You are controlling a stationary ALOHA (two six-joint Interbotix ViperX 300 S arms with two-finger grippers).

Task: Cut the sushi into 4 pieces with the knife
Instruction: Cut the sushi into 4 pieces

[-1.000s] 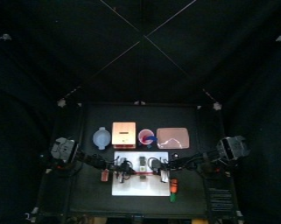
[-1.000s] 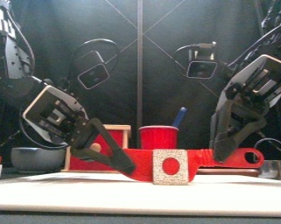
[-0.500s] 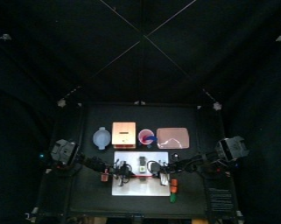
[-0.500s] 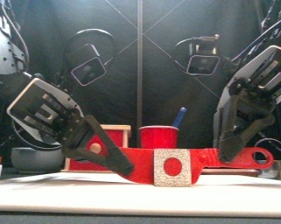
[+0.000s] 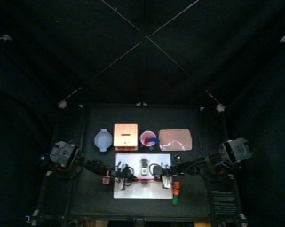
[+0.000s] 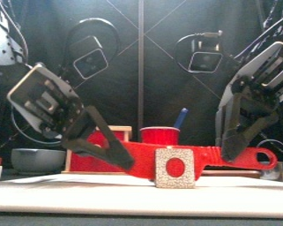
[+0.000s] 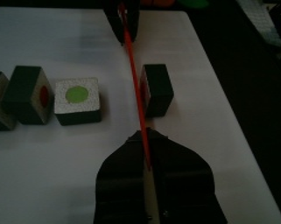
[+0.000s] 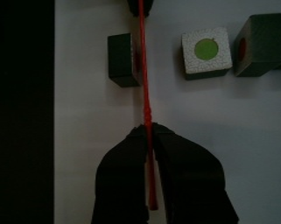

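Two grippers, one knife

The thin red toy knife [image 6: 232, 157] spans across the white cutting board [image 7: 95, 52]. The left gripper [image 7: 145, 144] and right gripper [image 8: 146, 136] each pinch one end. A dark green sushi block [image 7: 157, 88] stands just beside the blade. On the other side lie a white-faced, green-centred piece [image 7: 78, 99] and two dark ones.

On the small black table [image 5: 156, 115], a rectangular white cutting board [image 5: 160, 160] lies at the front. Behind it, close to the board, four things stand in a row, left to right: a blue-grey bowl with two small handles [image 5: 103, 138], a pale wooden box with a red drawer front [image 5: 127, 135], a red cup [image 5: 148, 138] and a flat pink tray [image 5: 176, 139].
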